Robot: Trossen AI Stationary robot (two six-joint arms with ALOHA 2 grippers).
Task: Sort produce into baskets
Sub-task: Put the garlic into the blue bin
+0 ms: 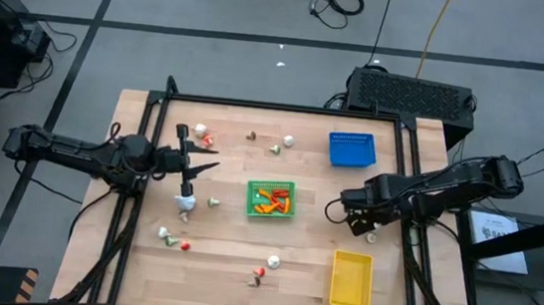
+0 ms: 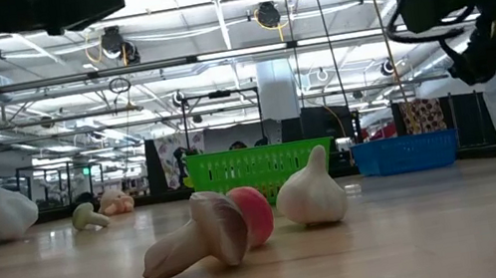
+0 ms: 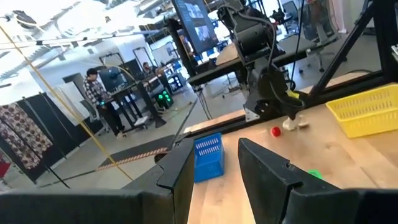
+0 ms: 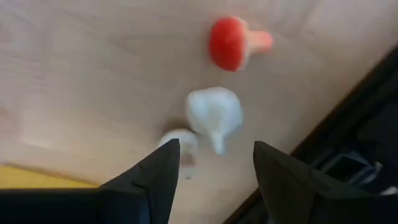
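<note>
The green basket (image 1: 271, 198) at the table's middle holds orange and red pieces. The blue basket (image 1: 351, 148) stands far right, the yellow basket (image 1: 351, 278) near right. Small produce pieces lie scattered on the wood, such as a white one (image 1: 184, 202) at the left. My right gripper (image 4: 211, 168) hangs open, pointing down above a white garlic (image 4: 214, 115), a small pale mushroom (image 4: 180, 142) and a red mushroom (image 4: 233, 42); it touches none of them. My left gripper (image 3: 214, 168) is held level above the table's left part, open, nothing between its fingers.
More pieces lie at the far left (image 1: 201, 131), far middle (image 1: 283, 142) and near middle (image 1: 269, 263). In the low view a tan mushroom (image 2: 199, 240) and a garlic (image 2: 311, 194) lie close. A black frame rail (image 1: 411, 186) runs just right of my right gripper.
</note>
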